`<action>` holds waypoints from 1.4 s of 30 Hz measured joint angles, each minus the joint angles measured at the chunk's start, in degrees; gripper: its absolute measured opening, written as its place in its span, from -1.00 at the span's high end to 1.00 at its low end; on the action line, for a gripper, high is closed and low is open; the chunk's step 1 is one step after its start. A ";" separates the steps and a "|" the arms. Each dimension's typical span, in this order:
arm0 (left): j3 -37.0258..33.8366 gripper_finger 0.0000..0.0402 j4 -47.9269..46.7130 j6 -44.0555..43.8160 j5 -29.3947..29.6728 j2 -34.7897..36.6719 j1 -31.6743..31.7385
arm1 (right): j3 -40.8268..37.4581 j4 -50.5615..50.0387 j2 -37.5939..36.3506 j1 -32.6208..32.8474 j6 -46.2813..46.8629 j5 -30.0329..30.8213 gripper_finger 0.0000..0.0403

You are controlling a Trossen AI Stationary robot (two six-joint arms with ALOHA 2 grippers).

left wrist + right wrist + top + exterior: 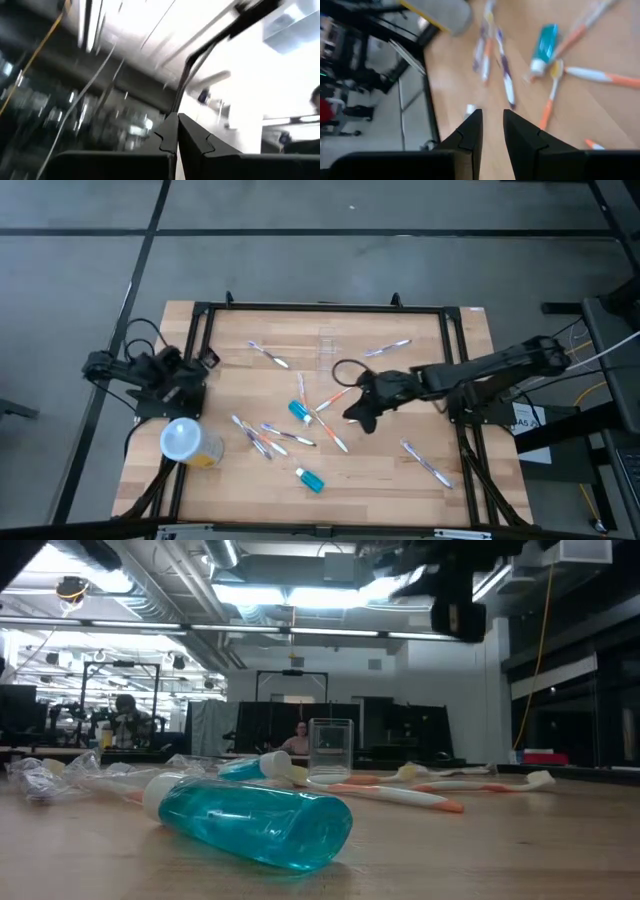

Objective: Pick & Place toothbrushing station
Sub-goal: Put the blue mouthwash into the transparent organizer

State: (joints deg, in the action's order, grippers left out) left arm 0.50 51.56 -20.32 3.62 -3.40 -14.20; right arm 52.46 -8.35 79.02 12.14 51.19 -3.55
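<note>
In the high view the toothbrushing station (pixel 327 346) is hard to make out: its clear, colourless walls nearly vanish against the wooden table (pixel 420 490), leaving a faint outline toward the far edge, near mid-width. The low view shows it plainly (pixel 330 750) as a small upright see-through cup, standing apart behind the scattered toothbrushes (pixel 420 796) and the teal bottle (pixel 255 820) that lies on its side close to that camera. My right pincer (pixel 352 420) hangs above the middle of the table, over the toothbrushes, well short of the station; its wrist view shows its fingers (pixel 470 135) parted by a narrow gap with nothing between them, and the teal tube (pixel 543 47) below, but not the station. My left pincer (pixel 203 361) is moving at the table's left edge, beside the yellow tub (pixel 190 444) with its pale lid; its wrist view shows the fingers (pixel 170 135) pressed together, empty, aimed at the blurred ceiling.
</note>
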 joint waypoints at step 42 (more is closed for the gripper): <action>32.98 0.98 -76.11 -24.46 5.58 -59.60 -2.57 | 0.01 13.72 -8.30 17.40 2.39 27.61 0.60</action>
State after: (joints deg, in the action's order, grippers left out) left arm 33.47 -24.55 -44.78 9.20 -63.00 -16.77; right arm 52.47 5.37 70.72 29.54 53.58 24.06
